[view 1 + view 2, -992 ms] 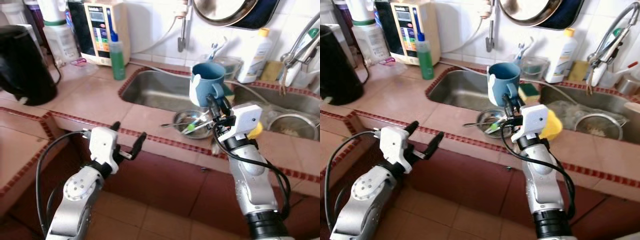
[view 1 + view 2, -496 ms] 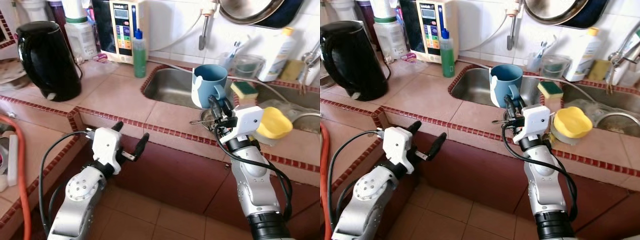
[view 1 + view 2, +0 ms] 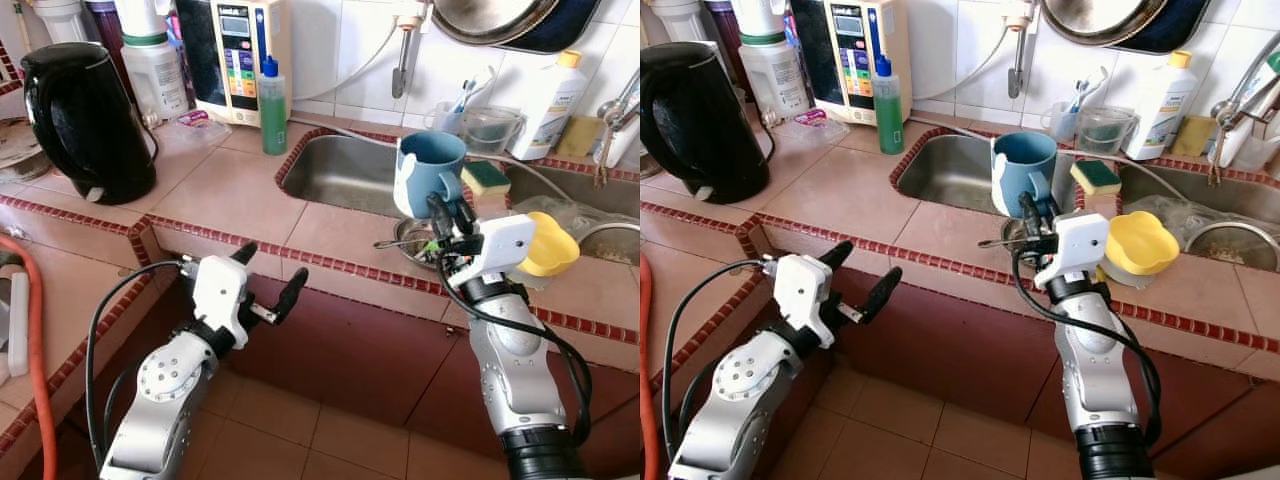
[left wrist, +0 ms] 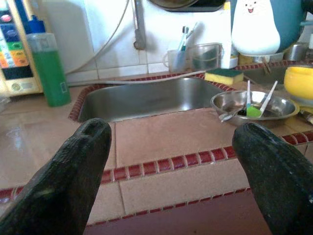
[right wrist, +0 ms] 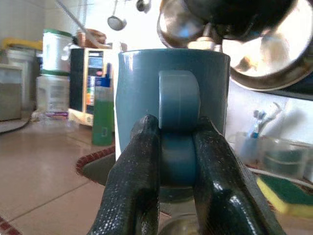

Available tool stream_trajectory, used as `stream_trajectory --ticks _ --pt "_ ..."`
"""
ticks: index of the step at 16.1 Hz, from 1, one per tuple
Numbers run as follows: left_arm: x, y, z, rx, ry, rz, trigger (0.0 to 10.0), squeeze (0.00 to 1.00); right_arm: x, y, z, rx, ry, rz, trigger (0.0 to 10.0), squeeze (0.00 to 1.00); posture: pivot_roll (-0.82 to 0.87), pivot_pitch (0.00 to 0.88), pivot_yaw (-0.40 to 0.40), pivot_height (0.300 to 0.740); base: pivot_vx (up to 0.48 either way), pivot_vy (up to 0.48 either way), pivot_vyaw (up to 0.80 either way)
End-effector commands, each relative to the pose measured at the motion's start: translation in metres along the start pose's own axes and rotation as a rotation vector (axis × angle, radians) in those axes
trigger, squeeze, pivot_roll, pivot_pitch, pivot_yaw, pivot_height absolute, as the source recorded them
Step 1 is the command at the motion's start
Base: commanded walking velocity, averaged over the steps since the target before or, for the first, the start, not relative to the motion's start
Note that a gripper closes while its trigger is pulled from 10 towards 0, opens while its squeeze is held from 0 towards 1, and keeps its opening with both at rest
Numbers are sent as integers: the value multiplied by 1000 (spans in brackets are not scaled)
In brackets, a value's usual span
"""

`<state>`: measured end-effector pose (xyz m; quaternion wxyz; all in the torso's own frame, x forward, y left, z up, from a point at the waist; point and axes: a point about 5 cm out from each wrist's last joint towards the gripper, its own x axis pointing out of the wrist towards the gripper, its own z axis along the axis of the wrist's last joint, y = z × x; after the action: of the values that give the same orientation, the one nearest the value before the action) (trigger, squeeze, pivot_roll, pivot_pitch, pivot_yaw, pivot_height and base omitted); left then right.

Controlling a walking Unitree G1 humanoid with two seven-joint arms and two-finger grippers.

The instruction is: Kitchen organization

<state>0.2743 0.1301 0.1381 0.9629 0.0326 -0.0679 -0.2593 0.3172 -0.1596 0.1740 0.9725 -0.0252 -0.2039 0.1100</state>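
One mug [image 3: 428,175] hangs from my right claw [image 3: 447,217], pinched by its handle alone, held upright above the steel bowl [image 3: 418,244] at the desk [image 3: 230,195] edge beside the sink [image 3: 345,172]; my left claw [image 3: 266,282] waits wide open and empty in front of the desk edge, higher than its top (nothing near it); I judge the thin grip risky; the mug could swivel on its handle, slip, and drop onto the bowl.

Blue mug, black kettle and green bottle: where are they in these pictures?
blue mug [image 5: 172,117], right wrist view, on its handle, pinched by the right gripper [image 5: 171,161]
black kettle [image 3: 80,120], left eye view, on its body
green bottle [image 4: 50,73], left wrist view, on the green liquid
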Motion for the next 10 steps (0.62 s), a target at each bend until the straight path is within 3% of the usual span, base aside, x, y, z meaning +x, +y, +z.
stream_trajectory --ticks 1,2,10 --pt "3 0 4 16 -16 -14 10000 0 2 -6 7 -6 -25 -18 10000 0 -105 0 17 740 277 0 -775" --pt "3 0 4 16 -15 -15 10000 0 2 -6 7 -9 -31 -16 10000 0 -105 0 16 740 274 0 -775" --pt "4 0 4 17 -20 -17 10000 0 2 -6 9 -18 -46 -9 10000 0 -108 0 16 740 332 0 0"
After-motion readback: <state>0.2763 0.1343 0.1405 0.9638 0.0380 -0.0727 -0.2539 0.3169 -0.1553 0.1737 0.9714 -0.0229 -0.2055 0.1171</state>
